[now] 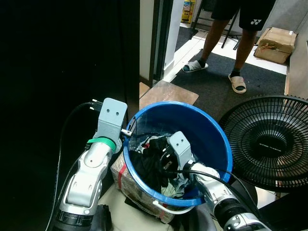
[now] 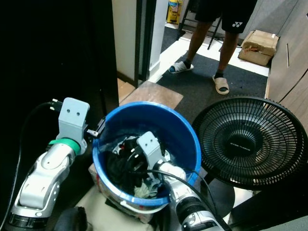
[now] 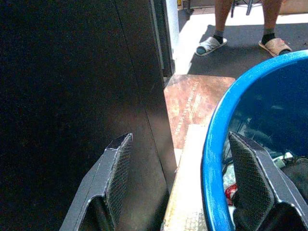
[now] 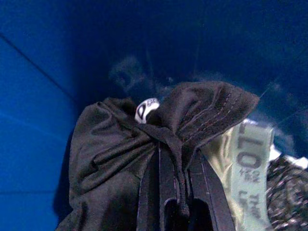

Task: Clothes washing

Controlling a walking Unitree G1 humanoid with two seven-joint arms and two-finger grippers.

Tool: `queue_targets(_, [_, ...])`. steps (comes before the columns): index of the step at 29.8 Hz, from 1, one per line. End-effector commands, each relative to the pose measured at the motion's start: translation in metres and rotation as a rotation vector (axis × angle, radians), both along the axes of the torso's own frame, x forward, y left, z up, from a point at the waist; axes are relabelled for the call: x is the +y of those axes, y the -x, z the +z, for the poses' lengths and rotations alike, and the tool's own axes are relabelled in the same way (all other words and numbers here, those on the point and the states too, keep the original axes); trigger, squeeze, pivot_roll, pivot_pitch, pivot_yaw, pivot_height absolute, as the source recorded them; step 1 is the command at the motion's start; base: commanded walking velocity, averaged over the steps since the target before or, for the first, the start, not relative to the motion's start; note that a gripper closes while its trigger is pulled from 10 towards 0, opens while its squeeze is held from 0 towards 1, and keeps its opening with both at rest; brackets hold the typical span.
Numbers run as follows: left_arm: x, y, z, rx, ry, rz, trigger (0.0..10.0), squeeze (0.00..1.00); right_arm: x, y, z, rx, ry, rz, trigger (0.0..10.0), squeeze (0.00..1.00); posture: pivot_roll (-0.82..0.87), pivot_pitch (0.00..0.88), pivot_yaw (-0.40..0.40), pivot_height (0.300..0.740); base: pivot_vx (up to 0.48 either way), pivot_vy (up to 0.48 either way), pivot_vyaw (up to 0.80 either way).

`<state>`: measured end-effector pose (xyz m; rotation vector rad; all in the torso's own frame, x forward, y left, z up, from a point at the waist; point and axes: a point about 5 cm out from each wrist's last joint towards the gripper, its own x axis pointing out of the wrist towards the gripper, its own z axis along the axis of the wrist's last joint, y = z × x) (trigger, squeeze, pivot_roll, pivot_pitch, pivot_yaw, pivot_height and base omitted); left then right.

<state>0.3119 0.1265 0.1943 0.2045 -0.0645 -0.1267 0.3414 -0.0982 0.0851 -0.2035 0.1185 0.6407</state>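
The bucket [image 1: 221,144] stands on a box with clothes inside it. The left gripper [image 3: 192,187] straddles the bucket's rim: one finger outside the wall, the other inside. The right gripper [image 4: 175,192] is down inside the bucket, its fingers pinched together on a garment [image 4: 120,159] that bunches over their tips; a printed cloth [image 4: 248,168] lies just beside them. A fan [image 1: 272,142] stands right of the bucket, a mat [image 1: 168,94] beyond it, and a person [image 1: 236,29] farther behind

left gripper [image 3: 185,185] fingers spread, straddling blue bucket [image 3: 214,144] rim | brown mat [image 3: 192,103] beyond
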Motion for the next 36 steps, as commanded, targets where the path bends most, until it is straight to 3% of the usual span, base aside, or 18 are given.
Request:
queue_targets(1, [0.000, 0.000, -0.002, 0.013, -0.001, 0.001, 10.0, 0.00, -0.005, -0.005, 0.011, -0.062, -0.036, -0.054, 0.0, 0.00, 0.13, 0.106, -0.001, 0.555, 0.000, 0.000, 0.00])
queue_targets(6, [0.000, 0.000, -0.002, 0.013, -0.001, 0.001, 10.0, 0.00, -0.008, -0.009, 0.023, -0.120, -0.057, -0.085, 0.0, 0.00, 0.13, 0.106, -0.001, 0.555, 0.000, 0.000, 0.00])
queue_targets(8, [0.001, -0.001, -0.002, 0.012, -0.001, 0.002, 10.0, 0.00, -0.011, -0.015, 0.050, -0.241, -0.103, -0.131, 0.0, 0.00, 0.13, 0.097, 0.003, 0.555, 0.000, 0.000, 0.00])
queue_targets(10, [0.001, -0.001, -0.002, 0.012, -0.001, 0.002, 10.0, 0.00, -0.012, -0.016, 0.059, -0.285, -0.119, -0.149, 0.0, 0.00, 0.13, 0.097, 0.003, 0.555, 0.000, 0.000, 0.00])
queue_targets(11, [0.001, -0.001, -0.001, 0.008, 0.004, 0.001, 10.0, 0.00, -0.013, -0.018, 0.080, -0.363, -0.153, -0.163, 0.0, 0.00, 0.13, 0.094, 0.004, 0.555, 0.000, 0.000, 0.00])
queue_targets(12, [0.001, -0.001, -0.001, 0.008, 0.004, 0.001, 10.0, 0.00, -0.013, -0.018, 0.080, -0.363, -0.153, -0.163, 0.0, 0.00, 0.13, 0.094, 0.004, 0.555, 0.000, 0.000, 0.00])
queue_targets(13, [0.000, -0.002, 0.001, 0.003, 0.011, -0.001, 10.0, 0.00, -0.014, -0.019, 0.096, -0.426, -0.178, -0.178, 9.6, 0.00, 0.13, 0.089, 0.005, 0.555, 0.000, 0.000, 0.00])
queue_targets(14, [0.000, -0.002, 0.001, 0.003, 0.011, -0.001, 10.0, 0.00, -0.014, -0.019, 0.096, -0.426, -0.178, -0.178, 9.6, 0.00, 0.13, 0.089, 0.005, 0.555, 0.000, 0.000, 0.00])
queue_targets(15, [0.000, -0.002, 0.005, -0.014, 0.032, -0.005, 10.0, 0.00, -0.018, -0.018, 0.118, -0.510, -0.214, -0.212, 10.0, 0.00, 0.13, 0.083, 0.003, 0.555, 0.000, 0.000, 0.00])
queue_targets(16, [0.000, -0.002, 0.005, -0.014, 0.032, -0.005, 10.0, 0.00, -0.018, -0.018, 0.118, -0.510, -0.214, -0.212, 10.0, 0.00, 0.13, 0.083, 0.003, 0.555, 0.000, 0.000, 0.00])
queue_targets(18, [0.004, 0.000, 0.017, -0.071, 0.083, -0.012, 10.0, 0.00, -0.029, -0.009, 0.151, -0.653, -0.261, -0.292, 10.0, 0.00, 0.13, 0.074, -0.001, 0.555, 0.000, 0.000, 0.00])
queue_targets(21, [0.006, 0.002, 0.025, -0.101, 0.105, -0.014, 10.0, 0.00, -0.036, -0.002, 0.161, -0.696, -0.273, -0.327, 10.0, 0.00, 0.13, 0.072, -0.003, 0.555, 0.000, 0.000, 0.00])
queue_targets(22, [0.006, 0.002, 0.025, -0.101, 0.105, -0.014, 10.0, 0.00, -0.036, -0.002, 0.161, -0.696, -0.273, -0.327, 10.0, 0.00, 0.13, 0.072, -0.003, 0.555, 0.000, 0.000, 0.00])
queue_targets(24, [0.010, 0.007, 0.045, -0.175, 0.149, -0.037, 10.0, 0.00, -0.049, 0.012, 0.168, -0.738, -0.297, -0.391, 10.0, 0.00, 0.12, 0.063, -0.006, 0.555, 0.000, 0.000, 0.00])
queue_targets(26, [0.010, 0.007, 0.045, -0.175, 0.149, -0.037, 10.0, 0.00, -0.049, 0.012, 0.168, -0.738, -0.297, -0.391, 10.0, 0.00, 0.12, 0.063, -0.006, 0.555, 0.000, 0.000, 0.00])
queue_targets(28, [0.009, 0.008, 0.059, -0.223, 0.162, -0.054, 10.0, 0.00, -0.056, 0.017, 0.169, -0.736, -0.337, -0.424, 10.0, 0.00, 0.12, 0.060, -0.006, 0.555, 0.000, 0.000, 0.00])
queue_targets(36, [0.003, 0.003, 0.066, -0.244, 0.165, -0.069, 10.0, 0.00, -0.065, 0.010, 0.160, -0.685, -0.324, -0.494, 10.0, 0.00, 0.11, 0.045, 0.000, 0.560, 0.000, 0.000, 0.00])
